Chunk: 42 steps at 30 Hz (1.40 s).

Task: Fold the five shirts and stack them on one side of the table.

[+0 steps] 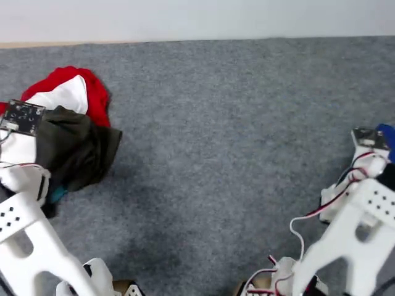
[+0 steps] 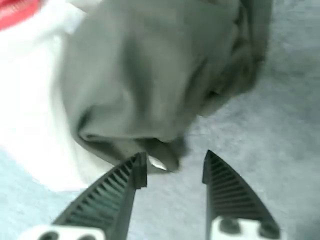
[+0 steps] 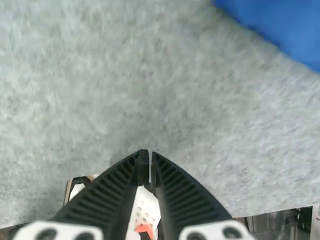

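A heap of shirts lies at the table's left edge: a red shirt (image 1: 86, 86) at the back, a white shirt (image 1: 62, 95) over it, and a dark olive shirt (image 1: 80, 145) on top in front. My left arm stands over this heap. My left gripper (image 2: 174, 167) is open just above the near edge of the olive shirt (image 2: 155, 75), with nothing between its fingers; the white shirt (image 2: 30, 110) lies beside it. At the far right a blue shirt (image 1: 387, 135) peeks out behind my right arm. My right gripper (image 3: 150, 157) is shut and empty over bare carpet, with the blue shirt (image 3: 280, 25) beyond it.
Grey carpet (image 1: 234, 142) covers the table, with wide free room across the middle. A pale wall strip (image 1: 197, 18) runs along the back edge. The white arm bases (image 1: 345, 246) and their cables stand at the front corners.
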Each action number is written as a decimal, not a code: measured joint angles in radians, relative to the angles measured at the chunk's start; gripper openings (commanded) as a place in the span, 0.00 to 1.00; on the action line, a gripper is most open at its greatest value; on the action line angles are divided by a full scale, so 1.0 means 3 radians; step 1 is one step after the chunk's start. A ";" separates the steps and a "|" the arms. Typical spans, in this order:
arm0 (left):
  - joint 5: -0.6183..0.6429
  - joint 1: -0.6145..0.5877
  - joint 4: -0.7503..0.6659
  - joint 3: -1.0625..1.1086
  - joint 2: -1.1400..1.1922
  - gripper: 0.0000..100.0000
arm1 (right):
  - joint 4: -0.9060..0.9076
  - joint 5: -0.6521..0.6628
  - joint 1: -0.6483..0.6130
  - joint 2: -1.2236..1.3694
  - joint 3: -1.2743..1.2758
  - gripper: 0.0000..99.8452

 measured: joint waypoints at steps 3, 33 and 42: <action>-0.0128 -0.0036 -0.0245 0.0000 0.0179 0.22 | 0.0000 0.0000 0.0000 -0.0174 0.0133 0.01; -0.0066 0.0880 -0.0153 -0.1274 0.0931 0.00 | 0.0000 0.0000 0.0000 -0.0552 0.0363 0.01; 0.1350 0.2082 -0.0506 -0.1657 0.0302 0.00 | 0.0000 0.0010 0.0000 -0.0552 0.0363 0.01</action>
